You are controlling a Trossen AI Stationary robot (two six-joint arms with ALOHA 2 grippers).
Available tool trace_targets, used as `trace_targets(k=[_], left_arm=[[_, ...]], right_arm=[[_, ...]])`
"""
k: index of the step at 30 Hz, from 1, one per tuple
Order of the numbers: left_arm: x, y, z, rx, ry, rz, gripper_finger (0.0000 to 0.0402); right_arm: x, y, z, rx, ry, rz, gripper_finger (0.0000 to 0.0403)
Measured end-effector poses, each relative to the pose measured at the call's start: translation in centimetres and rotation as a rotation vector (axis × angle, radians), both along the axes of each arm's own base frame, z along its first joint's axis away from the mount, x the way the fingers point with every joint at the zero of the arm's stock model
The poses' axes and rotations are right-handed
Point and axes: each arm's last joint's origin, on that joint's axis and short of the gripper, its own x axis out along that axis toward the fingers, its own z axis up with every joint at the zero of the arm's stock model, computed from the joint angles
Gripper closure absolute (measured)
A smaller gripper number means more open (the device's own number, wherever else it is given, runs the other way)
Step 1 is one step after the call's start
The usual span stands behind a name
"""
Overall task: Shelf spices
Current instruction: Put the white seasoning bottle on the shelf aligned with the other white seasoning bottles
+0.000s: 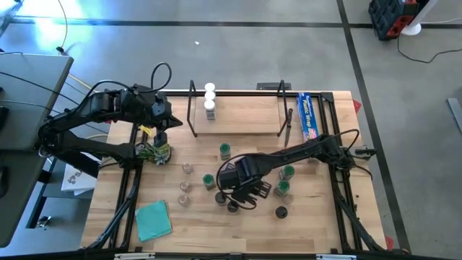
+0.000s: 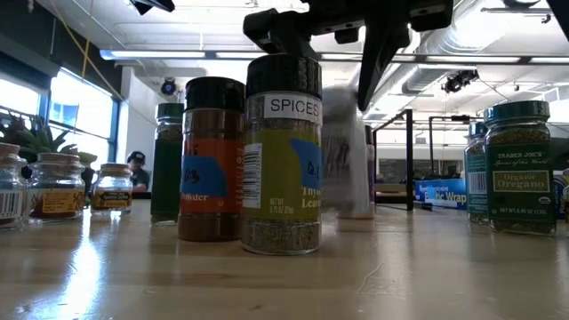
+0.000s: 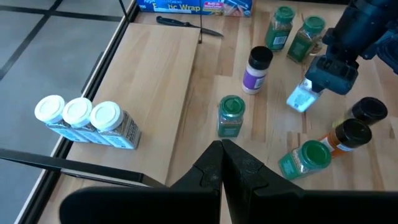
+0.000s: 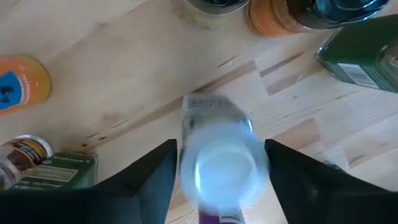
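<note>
From above, the right gripper (image 1: 242,189) sits low over the cluster of spice jars (image 1: 281,189) in the middle of the table (image 1: 325,224). The shelf (image 1: 238,115) stands at the far edge with three white-lidded jars (image 1: 210,99) lined up near its left end. The blue wrap box (image 1: 308,115) lies just right of it, and a teal cloth (image 1: 154,219) lies near the front left. The left gripper (image 1: 160,130) hangs beside the shelf's left end.

Down at table level, a jar labelled "SPICES" (image 2: 283,156) fills the middle, a black-lidded jar (image 2: 212,160) just beside it, and an oregano jar (image 2: 516,169) off to the side.

The left wrist view shows its own fingers (image 3: 231,168) pressed together, holding nothing, above a green-lidded jar (image 3: 231,116).

The right wrist view has a blurred white-lidded jar (image 4: 221,165) between the spread fingers (image 4: 155,174); whether they touch it, I cannot tell.
</note>
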Motion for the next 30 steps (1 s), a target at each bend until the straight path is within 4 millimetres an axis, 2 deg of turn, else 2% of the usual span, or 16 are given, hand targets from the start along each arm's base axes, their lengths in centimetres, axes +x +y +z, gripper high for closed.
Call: trace_targets(k=[6,10,13,16,18,22,25,30], left_arm=[[0.0,0.0,0.0,0.001,0.000,0.000,0.0401],[0.0,0.0,0.0,0.001,0.000,0.000,0.0401],[0.0,0.0,0.0,0.002,0.001,0.001,0.0401],[0.0,0.0,0.0,0.006,0.001,0.005,0.0401],[0.0,0.1,0.0,0.020,0.005,0.023,0.0401],[-0.1,0.2,-0.5,0.064,0.027,0.047,0.0401],[-0.3,0.3,-1.4,0.110,0.060,0.062,0.0401],[-0.5,0.3,-3.1,0.105,0.098,0.078,0.0401]], right_arm=[[0.0,0.1,0.0,-0.008,-0.001,-0.032,0.0157],[-0.6,0.3,0.7,-0.111,-0.025,-0.167,0.0157],[-2.2,0.0,3.1,-0.090,-0.032,-0.336,0.0158],[-3.8,-0.7,5.6,0.026,-0.006,-0.595,0.0158],[-4.1,-1.0,6.2,0.108,-0.011,-0.780,0.0158],[-4.9,-0.8,4.1,0.153,-0.020,-1.087,0.0158],[-5.8,-0.8,2.0,0.150,0.035,-1.189,0.0158],[-5.3,-0.3,0.4,0.244,-0.068,-1.319,0.0158]])
